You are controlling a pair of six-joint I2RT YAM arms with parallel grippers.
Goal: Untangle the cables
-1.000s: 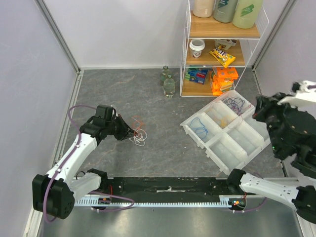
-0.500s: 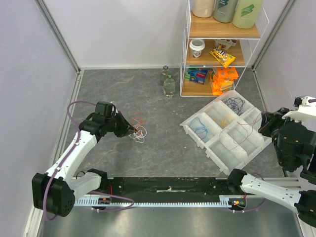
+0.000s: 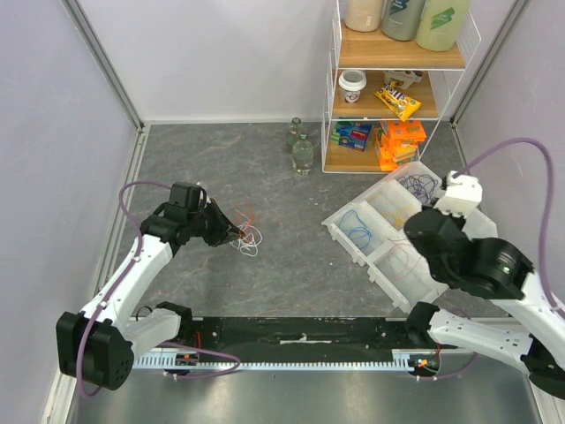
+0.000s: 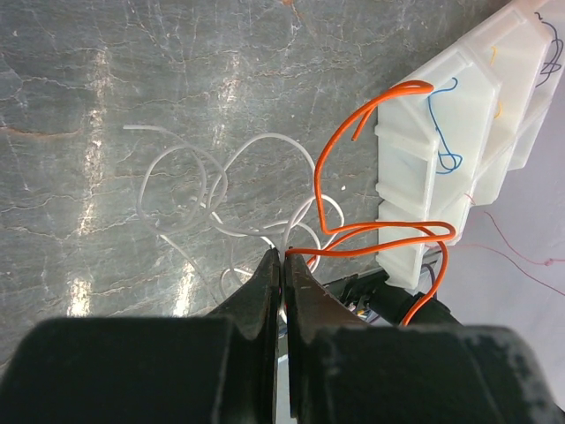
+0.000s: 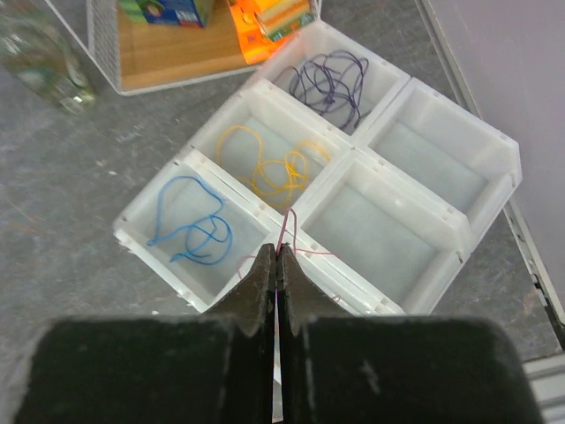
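Grey bench: right gripper (image 5: 276, 258) pinched shut on thin red cable (image 5: 288, 221), directly over tray (image 5: 487, 139) by right edge, with empty compartment (image 5: 375, 234) just right of tips. Toward the left edge, left gripper (image 4: 282, 258) pinches orange cable (image 4: 320, 168) beside white cable (image 4: 181, 181).

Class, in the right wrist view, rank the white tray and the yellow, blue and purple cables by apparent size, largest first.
1. white tray
2. yellow cable
3. blue cable and purple cable: about alike, and the purple lies farther away, so unranked.
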